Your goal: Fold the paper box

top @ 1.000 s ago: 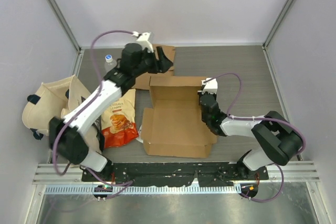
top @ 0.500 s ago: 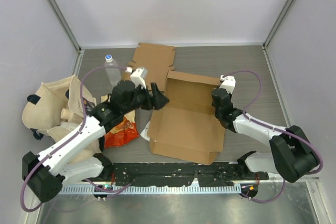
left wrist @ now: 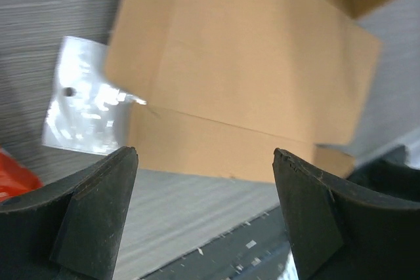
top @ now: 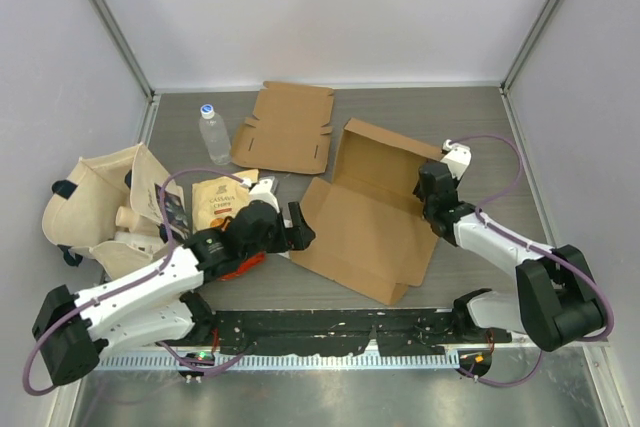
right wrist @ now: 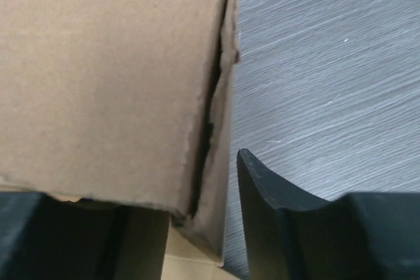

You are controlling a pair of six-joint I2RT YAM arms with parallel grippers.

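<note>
Box [top: 365, 232] lies open at frame centre on the tabletop [top: 480, 127], only its upper-right wall raised; most folding remains. Left gripper [top: 303, 227] jaws gape beside its left edge. Right gripper [top: 438, 192] jaws straddle that wall, apart, unclamped.

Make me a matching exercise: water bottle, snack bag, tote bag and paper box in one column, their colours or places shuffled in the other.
1. water bottle
2. snack bag
3. tote bag
4. paper box

A. cream cloth, far left of the table
B. brown, one wall raised
C. clear, blue cap
D. orange and red

Pairs: 1-C, 2-D, 3-A, 4-B
</note>
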